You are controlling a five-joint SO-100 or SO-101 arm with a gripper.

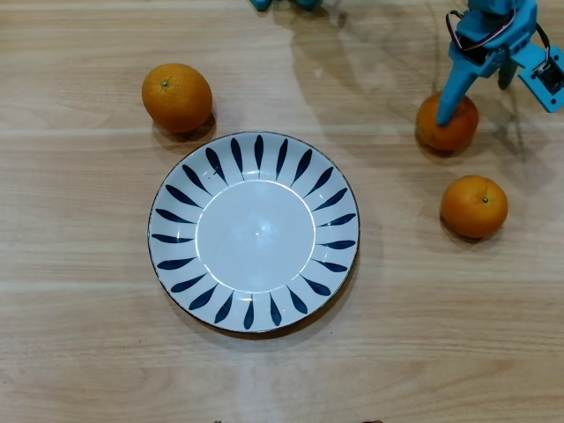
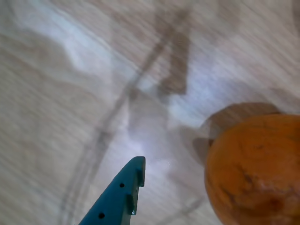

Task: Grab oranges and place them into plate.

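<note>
Item in hand, first pickup: I am bringing the gripper [image 1: 451,110] down over the upper-right orange [image 1: 448,123], which is sitting on the wooden surface [image 1: 88,352] right of the plate [image 1: 254,231] in the overhead view; the plate is holding nothing, and two other oranges, one at upper left [image 1: 177,97] and one at right [image 1: 474,206], are resting well apart on the surface. Gripper state: only one teal finger [image 2: 123,192] is showing in the wrist view, beside the fruit and not touching it, so I cannot tell the opening. I am judging that the orange should sit centred between both fingers before I close, since a round fruit may roll away.
</note>
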